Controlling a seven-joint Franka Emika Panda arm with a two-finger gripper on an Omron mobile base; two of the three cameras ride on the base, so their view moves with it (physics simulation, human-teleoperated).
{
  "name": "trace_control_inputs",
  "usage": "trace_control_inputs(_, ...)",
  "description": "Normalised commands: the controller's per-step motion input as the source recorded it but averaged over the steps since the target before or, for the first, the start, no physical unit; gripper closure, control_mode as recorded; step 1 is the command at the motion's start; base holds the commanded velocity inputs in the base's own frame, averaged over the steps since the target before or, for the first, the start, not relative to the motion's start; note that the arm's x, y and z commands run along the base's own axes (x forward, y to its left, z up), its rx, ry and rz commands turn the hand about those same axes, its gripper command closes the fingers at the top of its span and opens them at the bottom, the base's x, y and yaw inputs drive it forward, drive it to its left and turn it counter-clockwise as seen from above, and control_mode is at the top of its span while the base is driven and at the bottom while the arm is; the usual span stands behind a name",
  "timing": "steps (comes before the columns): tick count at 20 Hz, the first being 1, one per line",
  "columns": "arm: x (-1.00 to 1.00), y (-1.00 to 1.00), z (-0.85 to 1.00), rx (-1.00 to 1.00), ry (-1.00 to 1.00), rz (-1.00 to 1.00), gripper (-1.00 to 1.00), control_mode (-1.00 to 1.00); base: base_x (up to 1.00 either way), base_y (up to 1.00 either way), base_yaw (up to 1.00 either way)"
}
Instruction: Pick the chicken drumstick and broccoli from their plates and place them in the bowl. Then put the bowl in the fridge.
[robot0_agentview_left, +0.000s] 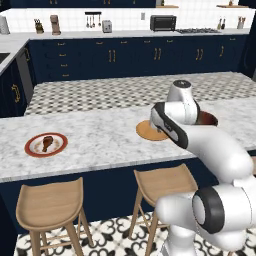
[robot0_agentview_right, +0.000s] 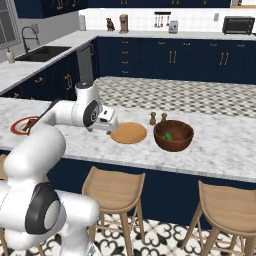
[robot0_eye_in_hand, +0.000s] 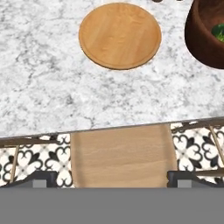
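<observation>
One item done (broccoli (robot0_agentview_right: 168, 135) in bowl (robot0_agentview_right: 173, 136)), gripper (robot0_eye_in_hand: 112, 177) jaws apart and empty at frame bottom; next reach far-left drumstick (robot0_agentview_left: 47, 142) on red-rimmed plate (robot0_agentview_left: 33, 151).

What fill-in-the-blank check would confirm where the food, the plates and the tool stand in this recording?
1. The broccoli lies in the ____.
2. The chicken drumstick lies on the plate with the ____ rim.
3. The tan plate beside the bowl holds ____.
4. The tool, above the counter's near edge, is ____, with nothing between its tips.

Missing words: bowl; red; nothing; open
</observation>
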Motion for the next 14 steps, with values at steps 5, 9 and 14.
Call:
trace_control_inputs(5, -0.08, 0.03, 0.00, 0.00, -0.01, 0.00, -1.00, 1.00, -0.33, 0.26, 0.00)
trace_control_inputs(9, 0.00, 0.00, 0.00, 0.00, 0.00, 0.00, -1.00, 1.00, -0.31, 0.82, 0.00)
trace_control_inputs(14, 0.00, 0.00, 0.00, 0.00, 0.00, 0.00, -1.00, 1.00, -0.39, 1.00, 0.00)
